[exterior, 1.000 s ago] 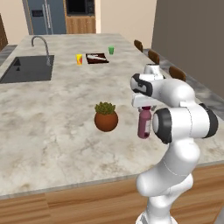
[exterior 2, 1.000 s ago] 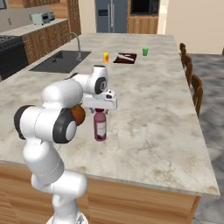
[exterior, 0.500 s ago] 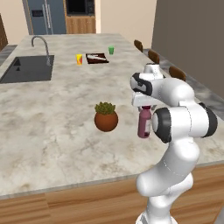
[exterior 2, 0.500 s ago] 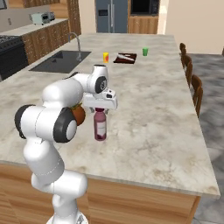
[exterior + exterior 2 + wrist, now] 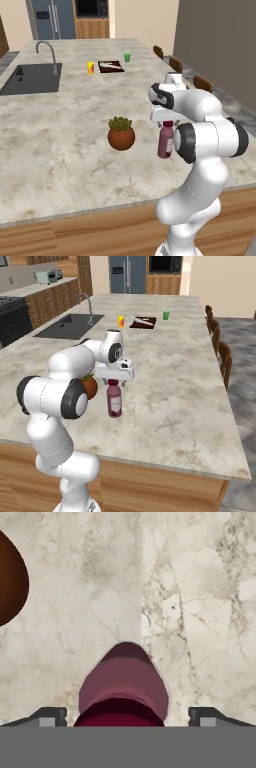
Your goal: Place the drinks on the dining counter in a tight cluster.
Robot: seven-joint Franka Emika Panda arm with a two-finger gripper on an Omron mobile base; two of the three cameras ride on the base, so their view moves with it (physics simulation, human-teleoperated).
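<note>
1. The dark-red bottle [image 5: 114, 401] stands upright on the marble surface [image 5: 170, 391], mid-frame in the right base view, just beside the plant pot [image 5: 121, 137].
2. The end effector [image 5: 115, 381] hangs over its cap, fingers [image 5: 49, 716] spread apart and clear of the cap, probably releasing.

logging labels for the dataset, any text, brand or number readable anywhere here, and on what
None can be read.
Red bottle: pale label patch, too blurred to read.
Yellow cup, green cup, tray, plant pot: no lettering visible.
Fridge and oven at the back: no readable marks.
Gripper sits over the bottle's cap, fingers apart.
</note>
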